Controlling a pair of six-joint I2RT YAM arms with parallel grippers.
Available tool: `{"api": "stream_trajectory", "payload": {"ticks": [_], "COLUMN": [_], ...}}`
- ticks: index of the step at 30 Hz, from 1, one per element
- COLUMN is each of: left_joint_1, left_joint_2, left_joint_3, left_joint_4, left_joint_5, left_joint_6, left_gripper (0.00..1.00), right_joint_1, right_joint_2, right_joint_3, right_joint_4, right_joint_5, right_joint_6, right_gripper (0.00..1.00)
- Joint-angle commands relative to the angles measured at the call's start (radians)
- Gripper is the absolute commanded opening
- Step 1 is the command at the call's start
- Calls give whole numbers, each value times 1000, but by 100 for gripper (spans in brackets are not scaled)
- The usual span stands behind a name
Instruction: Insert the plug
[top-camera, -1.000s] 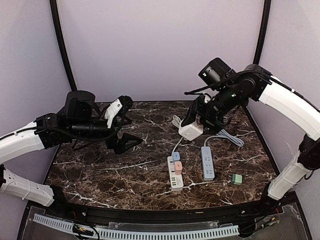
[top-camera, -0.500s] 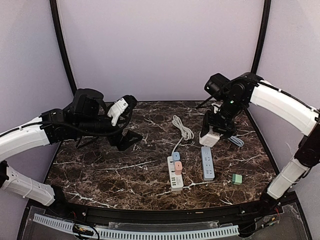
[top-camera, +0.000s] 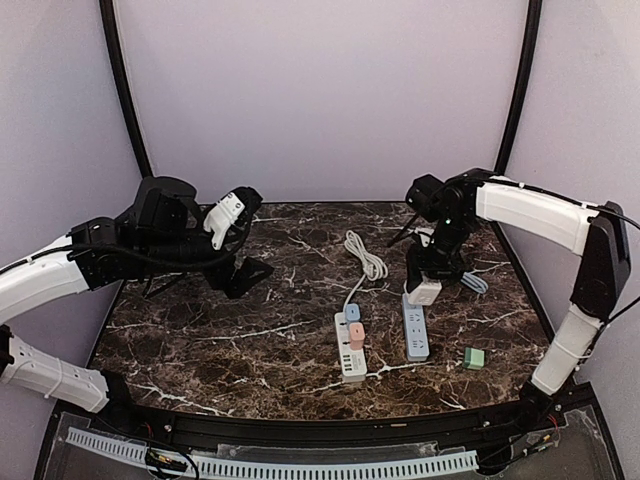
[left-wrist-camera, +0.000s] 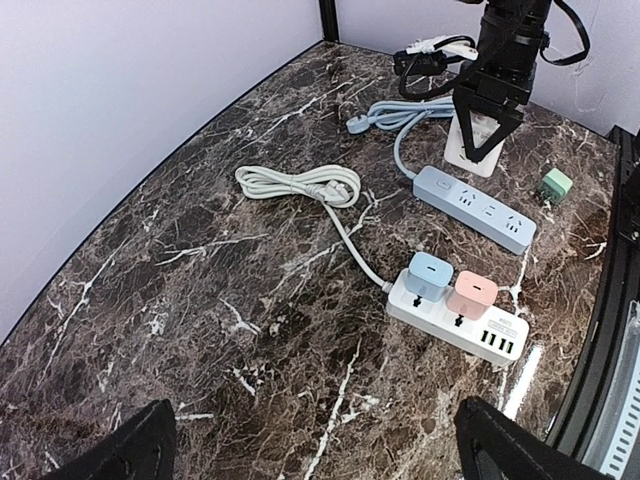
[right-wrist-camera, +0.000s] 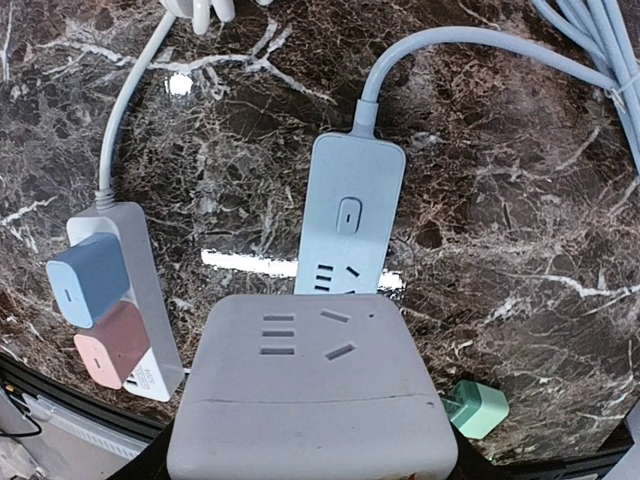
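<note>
Right gripper (top-camera: 428, 278) is pinching white plug block (right-wrist-camera: 310, 380) by its sides | looking rigid, light, slick | left gripper (left-wrist-camera: 310, 450) is hanging wide open, empty

Dark marble table (top-camera: 200, 340), white power strip (top-camera: 352, 366), grey-blue power strip (top-camera: 416, 337), green plug (top-camera: 474, 357)

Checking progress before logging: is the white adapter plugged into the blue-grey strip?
Out. The right claw holds the white adapter near the blue-grey strip, at its cord end; the strip's visible sockets are empty.
</note>
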Motion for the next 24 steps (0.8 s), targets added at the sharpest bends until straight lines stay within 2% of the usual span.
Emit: {"api": "stream_trajectory", "payload": {"ticks": [1, 12, 24], "left_joint_1": [2, 2, 3], "left_joint_2": [-20, -19, -1], "left_joint_3": [-5, 2, -6], "left_joint_4": [-43, -76, -63], "left_joint_5": [-45, -72, -82], "left_joint_6": [-21, -35, -41], "left_gripper": [99, 99, 99], "right_joint_1": [-35, -78, -77], "right_joint_2": [36, 116, 88], "right_joint_3": [-26, -37, -68], "right_joint_4": [74, 77, 41], "right_joint_5": [-25, -60, -90], "right_joint_6": [-85, -113, -101], "right_gripper": [0, 0, 0]}}
